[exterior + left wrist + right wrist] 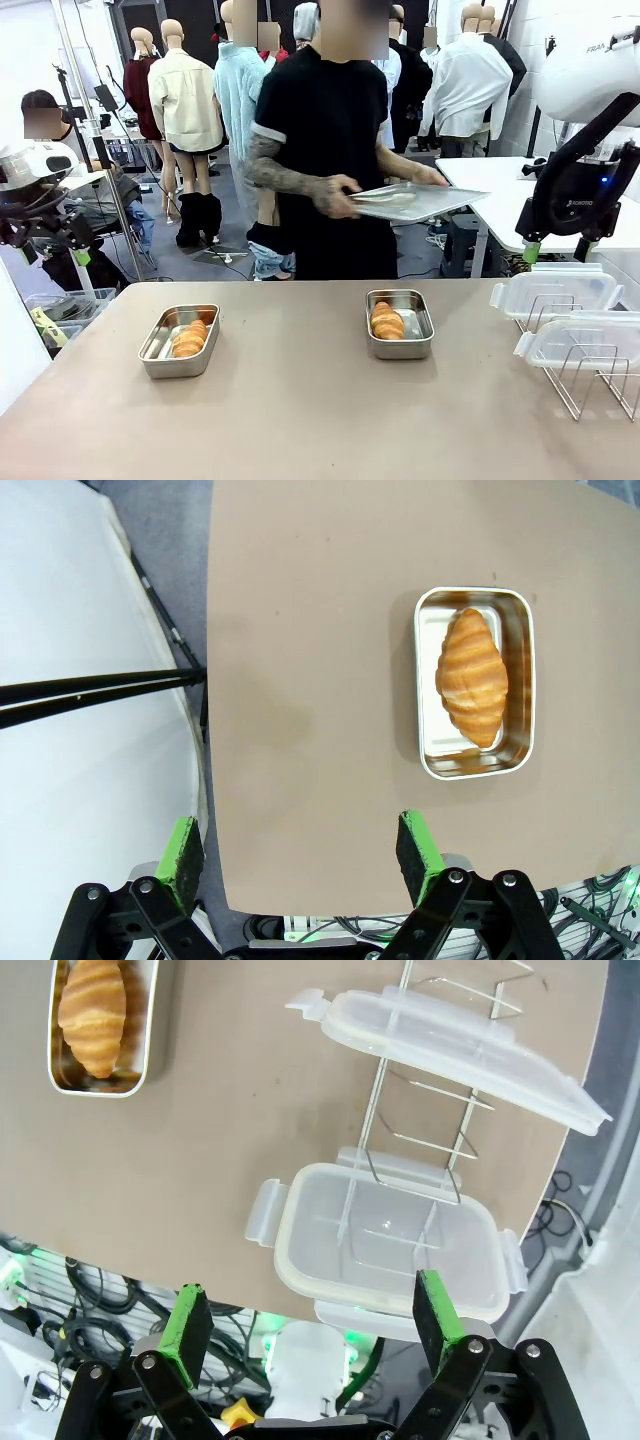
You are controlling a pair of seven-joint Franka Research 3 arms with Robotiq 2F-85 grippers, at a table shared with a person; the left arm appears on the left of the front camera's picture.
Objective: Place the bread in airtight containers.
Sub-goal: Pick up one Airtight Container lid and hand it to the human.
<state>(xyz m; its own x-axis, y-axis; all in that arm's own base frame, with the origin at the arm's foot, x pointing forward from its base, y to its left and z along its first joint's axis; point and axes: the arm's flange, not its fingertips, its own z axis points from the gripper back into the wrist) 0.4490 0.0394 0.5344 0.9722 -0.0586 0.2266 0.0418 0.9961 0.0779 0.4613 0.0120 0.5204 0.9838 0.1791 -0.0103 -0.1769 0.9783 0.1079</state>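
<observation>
Steel-walled, the left tin [432, 630] holds one croissant [472, 677] lengthwise, ahead-right of the spread left gripper [300, 852], the right tin [416, 320] with the second croissant [386, 322] sits mid-table, and the right wrist view adds a clear lid [390, 1245] on the wire rack [378, 1090] just beyond the splayed right gripper [310, 1325], likely the nearer arm.

The counter [300, 430] is bare across its whole near half and in the wide gap between the left tin [178, 368] and the right tin [400, 350], both open-topped. At the right edge the wire rack [590, 385] blocks the way, with the far clear lid [555, 290] and near clear lid [585, 340] resting on it. Beyond the far edge, a person [330, 150] holds a metal tray [415, 200].
</observation>
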